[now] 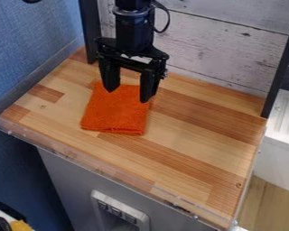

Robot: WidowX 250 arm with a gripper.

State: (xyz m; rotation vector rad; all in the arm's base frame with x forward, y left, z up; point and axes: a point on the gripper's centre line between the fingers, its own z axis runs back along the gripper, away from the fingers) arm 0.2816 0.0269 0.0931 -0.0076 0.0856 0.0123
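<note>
Tool [128, 96] over folded orange cloth [115, 113], 2 fingers [148, 85] apart

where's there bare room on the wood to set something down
The widest bare patch of counter lies on the picture's right of the orange cloth, between the plank wall and clear front lip. A smaller one lies between cloth and blue wall. It's crowded at the cloth, under the open gripper.
</note>
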